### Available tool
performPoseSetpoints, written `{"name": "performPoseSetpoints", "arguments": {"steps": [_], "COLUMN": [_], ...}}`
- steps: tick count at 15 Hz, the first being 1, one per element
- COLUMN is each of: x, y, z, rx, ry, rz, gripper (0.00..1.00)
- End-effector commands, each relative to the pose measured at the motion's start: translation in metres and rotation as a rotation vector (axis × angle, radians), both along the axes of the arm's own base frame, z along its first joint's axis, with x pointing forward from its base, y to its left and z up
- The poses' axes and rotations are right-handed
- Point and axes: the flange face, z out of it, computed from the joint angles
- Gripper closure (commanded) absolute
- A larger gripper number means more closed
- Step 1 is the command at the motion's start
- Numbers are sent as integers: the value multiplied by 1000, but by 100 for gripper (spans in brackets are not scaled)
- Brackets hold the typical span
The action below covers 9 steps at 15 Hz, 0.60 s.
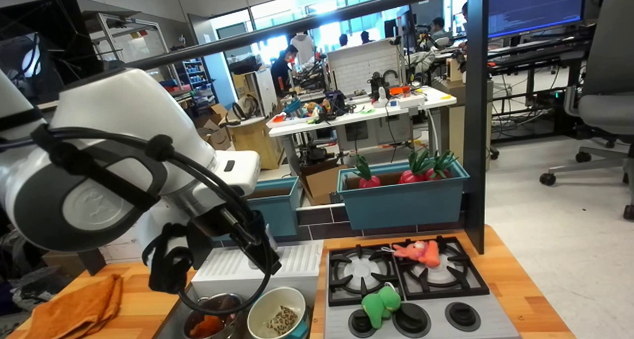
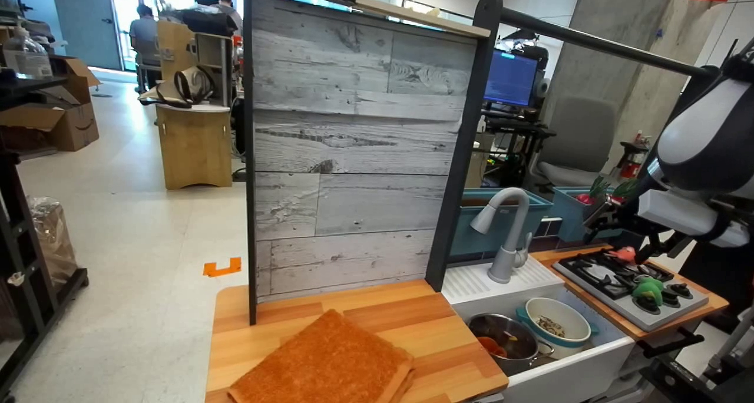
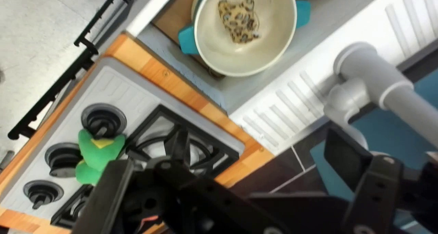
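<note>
Wrist view, read left to right. Stove (image 3: pixel 113 85): black knobs (image 3: pixel 65 158) run along its front edge. Green plush toy (image 3: pixel 97 153): lying against two of the knobs and partly over the edge of the grate (image 3: pixel 202 135); one finger covers some of it from this angle. Pink toy (image 1: pixel 421 252): noted in an exterior view, lying on the burner farther from the sink (image 2: pixel 580 379). Gripper (image 3: pixel 246 155): raised above the worktop, jaws spread wide, nothing held between them. Cream pot (image 3: pixel 273 39): teal-handled, standing upright in the sink, with a leopard-print item (image 3: pixel 239 22) lying on its floor. Faucet (image 3: pixel 369 73): far right; the finger on that side overlaps its lever in this view, and the true gap between them cannot fairly be judged.

Handling assessment. Travel from this position is best made high and level, the wide jaws well clear of faucet and pot rim. Descent over the pot would call for centring inside the rim, so that neither finger catches the wall; the leopard-print item looks soft, and a gentle squeeze should suffice. On the green plush toy, the jaws should straddle the body only, fingertips stopping short of knobs and grate bars.
</note>
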Motion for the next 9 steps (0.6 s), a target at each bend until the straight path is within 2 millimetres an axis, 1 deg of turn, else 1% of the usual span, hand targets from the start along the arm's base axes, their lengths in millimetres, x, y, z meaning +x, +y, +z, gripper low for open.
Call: {"name": "performPoseSetpoints", "arguments": {"steps": [1, 2, 3, 4, 5, 6, 7, 8, 9], "x": [-8, -9, -8, -15, -18, -14, -13, -12, -11], "y": [14, 17, 19, 21, 14, 1, -9, -12, -6], "z": [17, 34, 42, 40, 44, 62, 71, 75, 57], "rx": [102, 140, 179, 220, 231, 218, 228, 266, 243], "ry": [88, 115, 154, 208, 261, 298, 338, 380, 325], "rz": [132, 154, 171, 149, 85, 15, -25, -54, 0], "gripper": [0, 0, 0, 0, 0, 0, 0, 0, 0]}}
